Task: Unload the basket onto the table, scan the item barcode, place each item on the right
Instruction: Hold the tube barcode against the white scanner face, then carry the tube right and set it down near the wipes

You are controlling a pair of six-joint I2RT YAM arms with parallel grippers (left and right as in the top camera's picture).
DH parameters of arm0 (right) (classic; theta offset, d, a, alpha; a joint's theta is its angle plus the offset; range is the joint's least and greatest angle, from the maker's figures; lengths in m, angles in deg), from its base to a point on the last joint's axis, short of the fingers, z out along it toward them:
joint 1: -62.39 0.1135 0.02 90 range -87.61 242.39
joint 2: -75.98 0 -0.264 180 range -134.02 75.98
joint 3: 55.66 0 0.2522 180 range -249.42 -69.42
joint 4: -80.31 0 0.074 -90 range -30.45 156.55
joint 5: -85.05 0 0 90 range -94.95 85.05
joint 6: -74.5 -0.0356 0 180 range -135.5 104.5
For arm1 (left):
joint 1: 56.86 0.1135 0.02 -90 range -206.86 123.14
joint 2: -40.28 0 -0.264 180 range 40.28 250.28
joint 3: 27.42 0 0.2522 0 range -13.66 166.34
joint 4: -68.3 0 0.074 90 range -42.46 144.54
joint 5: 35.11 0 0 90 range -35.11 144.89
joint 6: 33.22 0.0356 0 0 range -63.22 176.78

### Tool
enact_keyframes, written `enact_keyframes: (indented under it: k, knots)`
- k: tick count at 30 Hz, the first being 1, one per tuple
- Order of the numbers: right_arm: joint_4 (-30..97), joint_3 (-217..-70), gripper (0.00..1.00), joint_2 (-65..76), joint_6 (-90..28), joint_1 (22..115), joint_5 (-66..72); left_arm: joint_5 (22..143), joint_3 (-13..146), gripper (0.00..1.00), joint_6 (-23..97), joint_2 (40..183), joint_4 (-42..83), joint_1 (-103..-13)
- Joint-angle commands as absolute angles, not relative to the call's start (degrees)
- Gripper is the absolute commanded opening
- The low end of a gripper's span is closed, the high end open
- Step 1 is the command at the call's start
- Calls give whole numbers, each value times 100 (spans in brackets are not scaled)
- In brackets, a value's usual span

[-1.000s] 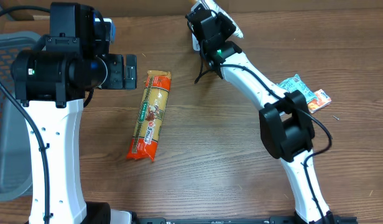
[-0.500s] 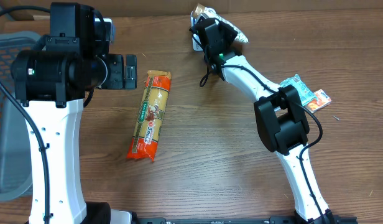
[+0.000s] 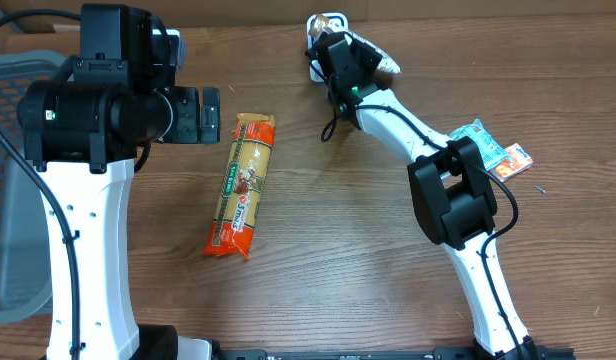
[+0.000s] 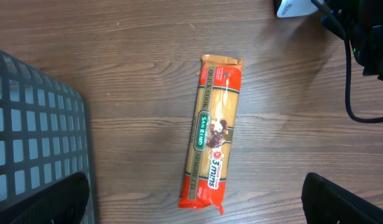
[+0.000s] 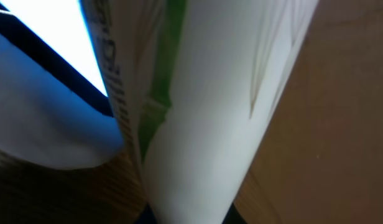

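Right tool sits at the far edge of the tabletop, centre-right. It is clamped nearly shut on a white plastic pouch with a green stripe. The pouch is held off the wooden tabletop. It fills the right wrist view, too close to read any print. A blurred white and blue shape is just left of it there; cannot tell what it is. A white plastic device lies on the tabletop just beside the right tool, at the far edge. Whether the pouch touches it is not clear.

Left tool is over the far-left part of the tabletop, fingers spread fully wide, nothing between them.

A long orange and clear pasta packet with a green label lies flat left of centre. It runs roughly far to near, slightly slanted, near the left tool but apart from it.

Grey mesh basket sits at the left edge. Small teal and orange foil packets lie by the right edge, partly under the right arm.
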State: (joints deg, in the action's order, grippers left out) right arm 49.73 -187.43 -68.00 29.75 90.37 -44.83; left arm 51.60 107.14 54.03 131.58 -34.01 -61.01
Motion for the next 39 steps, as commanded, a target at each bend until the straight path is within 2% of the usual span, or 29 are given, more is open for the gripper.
enact_keyframes:
  k: [1,5,9,19,27,31,39]
  knots:
    - [4925,-18907,3,-6365,2663,9109,-4571,5152,10757,100,5511,13178,-3393,-6138]
    - [4525,-18907,3,-5943,2337,9116,-4442,5152,10757,100,5511,13178,-3393,-6138]
    - [3557,-18909,4,-5336,1657,9125,-3753,5152,10757,100,5511,13178,-3393,-6138]
    - [348,-18909,4,-3495,-1669,8685,-59,5152,10757,100,5511,13178,-3393,-6138]
    - [-1710,-18820,4,-3183,-2450,7638,1444,5152,10757,100,5511,13178,-3393,-6138]
    - [-1673,-18282,4,-3183,-2651,7077,1449,5152,10757,100,5511,13178,-3393,-6138]
    - [362,-16263,4,-3183,-3945,6262,1442,5152,10757,100,5511,13178,-3393,-6138]
